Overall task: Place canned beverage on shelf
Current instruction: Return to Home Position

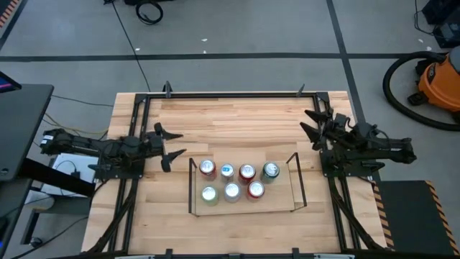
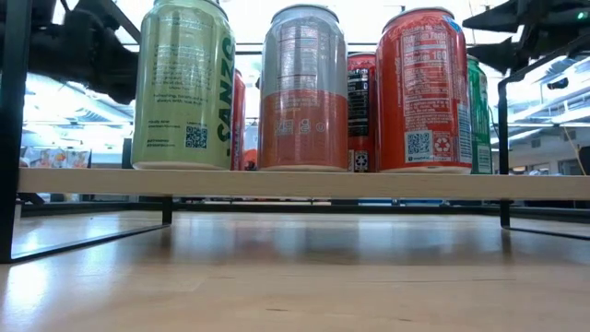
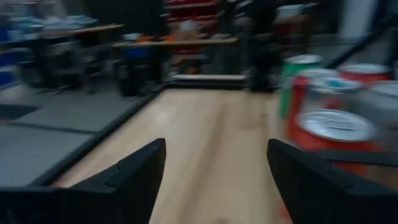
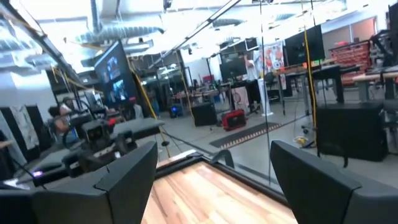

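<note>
The shelf [image 1: 295, 183], a low black rod frame with a pale wood floor [image 2: 295, 183], stands at the table's near middle. Several cans [image 1: 231, 181] stand upright on it in two rows: red, silver, green. In the low view a green can [image 2: 182, 83], a silver-orange can [image 2: 302, 88] and a red can [image 2: 424, 89] form the near row. My left gripper [image 1: 172, 143] is open and empty left of the shelf; its wrist view shows the cans [image 3: 333, 130] ahead. My right gripper [image 1: 314, 121] is open and empty, right of and beyond the shelf.
A larger black frame [image 1: 230, 94] borders the tabletop. Bare wood [image 1: 237, 126] lies between the shelf and the far edge. An orange vacuum [image 1: 435, 83] stands on the floor beyond the table's right side. The left arm [image 4: 93, 146] shows in the right wrist view.
</note>
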Motion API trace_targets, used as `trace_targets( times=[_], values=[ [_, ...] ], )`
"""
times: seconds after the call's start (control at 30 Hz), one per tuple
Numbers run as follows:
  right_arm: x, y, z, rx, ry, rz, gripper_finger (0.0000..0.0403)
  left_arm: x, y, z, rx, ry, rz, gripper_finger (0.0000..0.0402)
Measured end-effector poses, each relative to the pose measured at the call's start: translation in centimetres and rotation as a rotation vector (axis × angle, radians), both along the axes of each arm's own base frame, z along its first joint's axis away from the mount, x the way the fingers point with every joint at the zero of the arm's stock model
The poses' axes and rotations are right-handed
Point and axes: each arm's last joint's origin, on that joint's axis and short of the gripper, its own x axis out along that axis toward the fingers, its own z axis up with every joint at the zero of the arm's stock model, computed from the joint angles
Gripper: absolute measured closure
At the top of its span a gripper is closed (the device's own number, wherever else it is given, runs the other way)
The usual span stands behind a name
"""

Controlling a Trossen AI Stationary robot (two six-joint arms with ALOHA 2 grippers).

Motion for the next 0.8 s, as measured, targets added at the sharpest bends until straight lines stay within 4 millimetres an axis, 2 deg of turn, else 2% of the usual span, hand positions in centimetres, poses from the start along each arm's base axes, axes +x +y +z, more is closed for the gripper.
trace_targets(
  times=[0.23, 0.43, 0.8],
  values=[
    [0.7, -0.1, -1.6, 0.082, -0.049, -0.034, 0.0081, 0.0, -0.5, -1.8, -0.040, -0.048, -0.188, 0.0111],
    [0.9, -0.1, -2.1, 0.165, -0.079, -0.004, 0.0080, -0.1, -0.5, -2.8, -0.100, -0.019, -0.188, 0.0111],
    [0.9, -0.1, -2.0, 0.156, -0.077, -0.005, 0.0080, -0.1, -0.5, -2.9, -0.153, -0.025, -0.182, 0.0111]
  ],
)
